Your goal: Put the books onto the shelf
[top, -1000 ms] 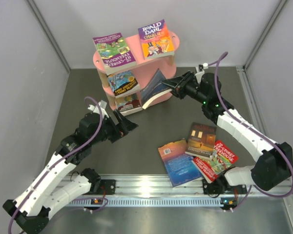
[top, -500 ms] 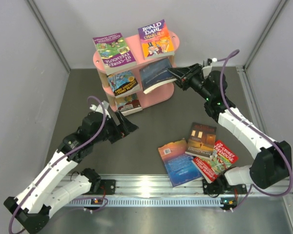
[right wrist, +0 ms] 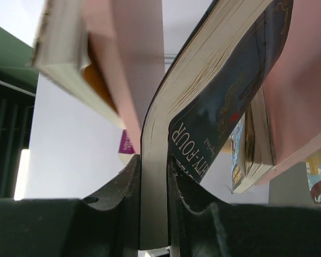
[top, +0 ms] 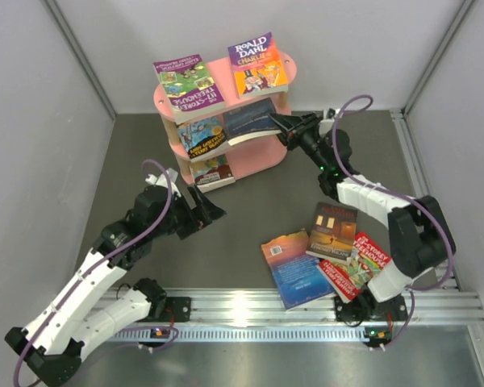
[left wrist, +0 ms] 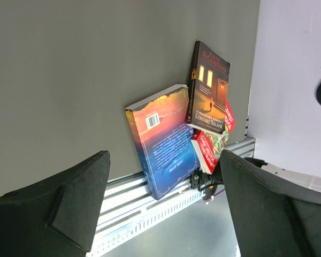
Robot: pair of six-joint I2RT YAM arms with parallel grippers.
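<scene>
The pink shelf (top: 223,76) stands at the back, with two books on its top board, a purple-green one (top: 189,83) and a Roald Dahl one (top: 258,64). A blue-yellow book (top: 203,135) lies on the middle tier and another book (top: 214,172) on the bottom tier. My right gripper (top: 284,125) is shut on the edge of a dark blue book (top: 252,119), which lies partly inside the middle tier. In the right wrist view the right gripper (right wrist: 154,160) pinches this dark blue book (right wrist: 224,101) between pink shelf boards (right wrist: 134,69). My left gripper (top: 208,205) hangs open and empty.
Three books lie on the dark table in front of the right arm's base: a blue-orange one (top: 294,268), a dark one with lit windows (top: 332,232) and a red one (top: 356,266). The left wrist view shows the same blue-orange book (left wrist: 163,142) by the rail (left wrist: 123,214).
My right gripper pushed the dark blue book further into the middle tier. The left arm has hardly moved.
</scene>
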